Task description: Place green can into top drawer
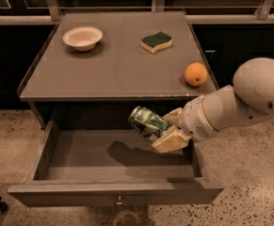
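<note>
Gripper (168,129), can (146,121) over drawer (80,157) — speckled floor (252,173)

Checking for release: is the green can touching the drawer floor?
Apart. The camera view shows the can held in the gripper above the open drawer, its shadow lying separate on the floor below.

One camera looks down from up high, near the front of the table (127,69). The gripper (163,132) hangs right of the middle, over the open top drawer (80,193), gripping the green can (145,120).
</note>
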Robot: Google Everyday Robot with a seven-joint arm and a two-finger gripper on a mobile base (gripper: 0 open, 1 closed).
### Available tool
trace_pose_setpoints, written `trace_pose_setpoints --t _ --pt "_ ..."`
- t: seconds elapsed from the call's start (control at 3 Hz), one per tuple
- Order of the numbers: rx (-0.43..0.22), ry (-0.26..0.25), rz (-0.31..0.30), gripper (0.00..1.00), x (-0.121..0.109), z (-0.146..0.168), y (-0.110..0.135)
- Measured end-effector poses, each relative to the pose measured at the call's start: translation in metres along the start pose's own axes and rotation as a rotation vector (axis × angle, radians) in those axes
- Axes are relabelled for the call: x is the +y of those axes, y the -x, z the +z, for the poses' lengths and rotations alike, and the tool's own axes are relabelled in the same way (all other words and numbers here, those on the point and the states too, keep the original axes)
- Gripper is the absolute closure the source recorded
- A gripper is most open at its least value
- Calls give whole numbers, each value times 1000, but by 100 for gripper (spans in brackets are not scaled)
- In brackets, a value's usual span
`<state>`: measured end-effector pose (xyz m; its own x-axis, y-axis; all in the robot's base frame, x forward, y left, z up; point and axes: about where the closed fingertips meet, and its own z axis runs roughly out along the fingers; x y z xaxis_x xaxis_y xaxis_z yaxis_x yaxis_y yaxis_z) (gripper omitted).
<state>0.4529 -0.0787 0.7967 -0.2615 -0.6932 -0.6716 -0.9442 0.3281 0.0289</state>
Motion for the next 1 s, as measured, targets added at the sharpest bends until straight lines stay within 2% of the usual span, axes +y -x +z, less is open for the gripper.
trace_pose_setpoints --t 0.33,0.67,1.0 --pt "-25 20 101 100 -4 37 -50" --pt "-25 20 102 100 -4 37 -50" --pt "-27 15 180 100 -13 48 -75"
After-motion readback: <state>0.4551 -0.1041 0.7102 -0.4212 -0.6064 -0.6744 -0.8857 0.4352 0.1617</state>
